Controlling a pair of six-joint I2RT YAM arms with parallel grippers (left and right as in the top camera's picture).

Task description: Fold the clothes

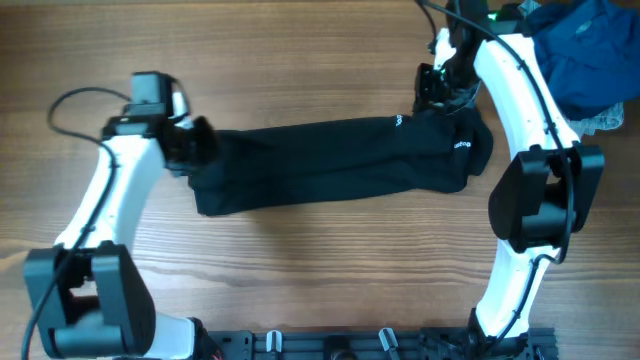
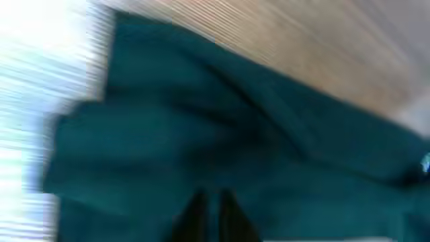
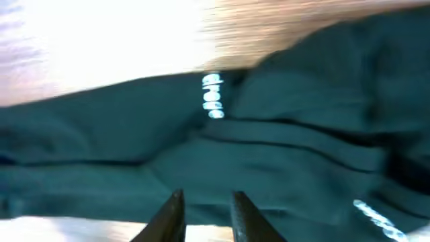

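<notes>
Wooden table [image 1: 320, 60]: left gripper [image 1: 195, 143], jaws together, at the left end of the black garment [image 1: 330, 165], which lies lengthwise across centre; right gripper [image 1: 437, 95], jaws slightly apart, over its right end; blue garment [image 1: 585, 50], far-right corner.

Clothes [image 1: 330, 170]: soft matt black cloth, creased. Table [image 1: 300, 60]: smooth wood, visible grain.

Overhead: sharp except the motion-blurred left gripper, bright even light, soft shadows beside arms, clothes [image 1: 330, 165] near-featureless black. Both wrist views heavily blurred, smeared. Left wrist: desk [image 2: 40, 54] blown out white, 9–11 o'clock. Right wrist: same glare at 11 o'clock; clothes read teal.
</notes>
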